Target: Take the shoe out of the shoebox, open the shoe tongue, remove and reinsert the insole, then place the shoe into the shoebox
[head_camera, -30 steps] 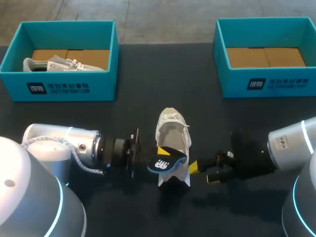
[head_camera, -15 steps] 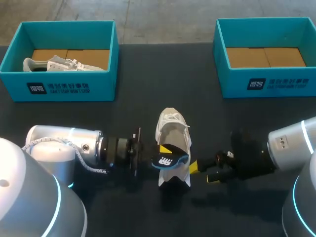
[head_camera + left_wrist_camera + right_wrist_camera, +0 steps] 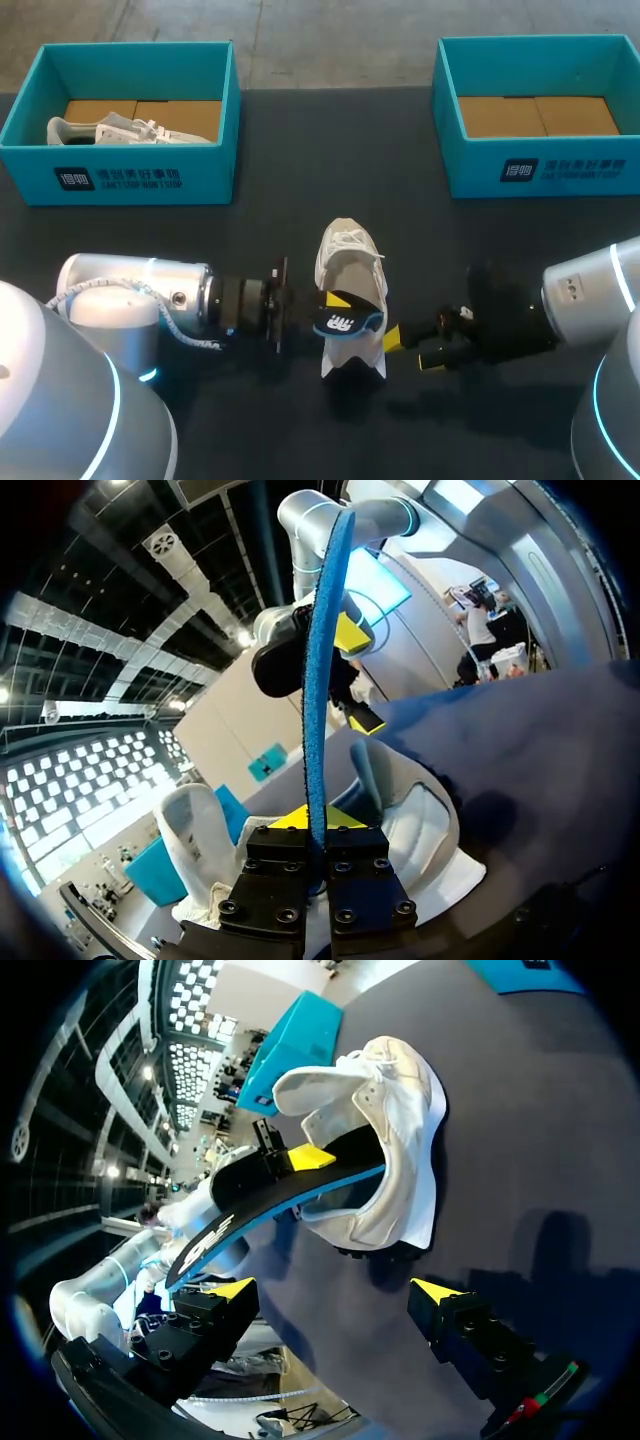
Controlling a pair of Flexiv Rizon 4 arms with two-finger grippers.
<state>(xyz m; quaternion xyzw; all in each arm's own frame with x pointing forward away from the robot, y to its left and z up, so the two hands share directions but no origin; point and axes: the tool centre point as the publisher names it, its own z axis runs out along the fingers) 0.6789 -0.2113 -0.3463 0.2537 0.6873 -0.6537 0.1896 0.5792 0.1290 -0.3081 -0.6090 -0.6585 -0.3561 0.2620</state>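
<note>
Left gripper pinches the thin, floppy insole by its side; right gripper, open and empty, could steady the soft shoe.

White shoe: middle of the table, nearer the front edge, toe toward the far edge, opening spread wide. Insole: black top with a white mark, blue underside, one end inside the shoe's opening, the other free, the middle pinched in the left gripper on the shoe's left. Two teal shoeboxes with cardboard floors: left shoebox at the far left corner holding a second white shoe, right shoebox at the far right corner.
</note>
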